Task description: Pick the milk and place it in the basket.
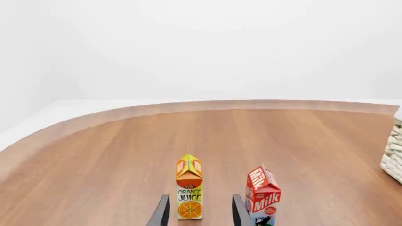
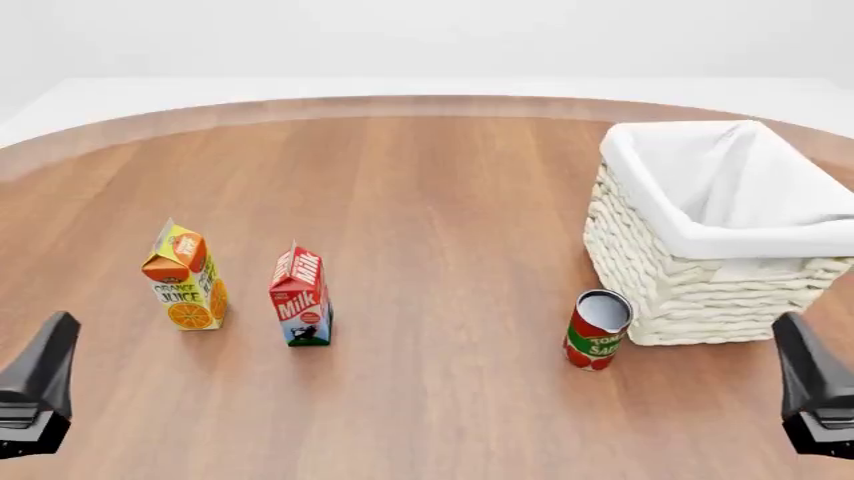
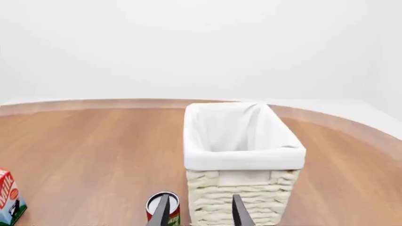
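The milk (image 2: 300, 296), a small carton with a red gable top, stands upright at the table's left, just right of the orange juice carton (image 2: 184, 276). The cream wicker basket (image 2: 681, 290) with its white lining stands at the right. My left gripper (image 2: 54, 345) is low at the near left, short of both cartons. In the left wrist view it (image 1: 199, 214) is open, with the juice carton (image 1: 189, 193) seen between its fingers further ahead and the milk (image 1: 262, 195) just outside one finger. My right gripper (image 3: 199, 214) is open and empty, facing the basket (image 3: 276, 188).
A red tomato-sauce can (image 2: 597, 330) stands just left of the basket's near corner, also visible from the right wrist as the can (image 3: 163, 207). The round wooden table (image 2: 441, 200) ends in a curved far edge.
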Controlling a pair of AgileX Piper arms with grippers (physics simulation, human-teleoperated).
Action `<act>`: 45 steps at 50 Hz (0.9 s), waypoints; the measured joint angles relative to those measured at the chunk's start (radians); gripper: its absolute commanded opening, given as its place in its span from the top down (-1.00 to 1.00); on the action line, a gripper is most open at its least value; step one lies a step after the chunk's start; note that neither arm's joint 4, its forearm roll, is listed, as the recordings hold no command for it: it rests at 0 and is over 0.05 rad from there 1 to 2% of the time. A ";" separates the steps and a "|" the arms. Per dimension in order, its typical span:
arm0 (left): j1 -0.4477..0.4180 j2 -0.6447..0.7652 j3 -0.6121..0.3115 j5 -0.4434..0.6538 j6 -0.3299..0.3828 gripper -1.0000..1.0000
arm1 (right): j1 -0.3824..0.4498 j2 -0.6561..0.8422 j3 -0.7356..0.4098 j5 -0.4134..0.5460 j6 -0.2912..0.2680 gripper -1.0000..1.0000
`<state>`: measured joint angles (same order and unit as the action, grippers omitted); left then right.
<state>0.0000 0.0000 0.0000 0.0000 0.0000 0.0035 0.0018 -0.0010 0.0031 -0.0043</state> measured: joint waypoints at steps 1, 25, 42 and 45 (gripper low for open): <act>0.000 0.000 0.000 0.000 0.000 -1.00 | 0.001 0.000 0.000 0.001 -0.001 -1.00; 0.000 0.000 0.000 0.000 0.000 -1.00 | 0.014 0.005 -0.004 0.023 0.016 -1.00; 0.000 0.000 0.000 0.000 0.000 -1.00 | 0.000 0.063 -0.076 0.052 0.075 -1.00; 0.000 0.000 0.000 0.000 0.000 -1.00 | 0.000 0.057 -0.098 0.076 0.079 -1.00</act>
<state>0.0000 0.0000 0.0000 0.0000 0.0000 0.0034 0.0592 -0.0992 0.0794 0.0752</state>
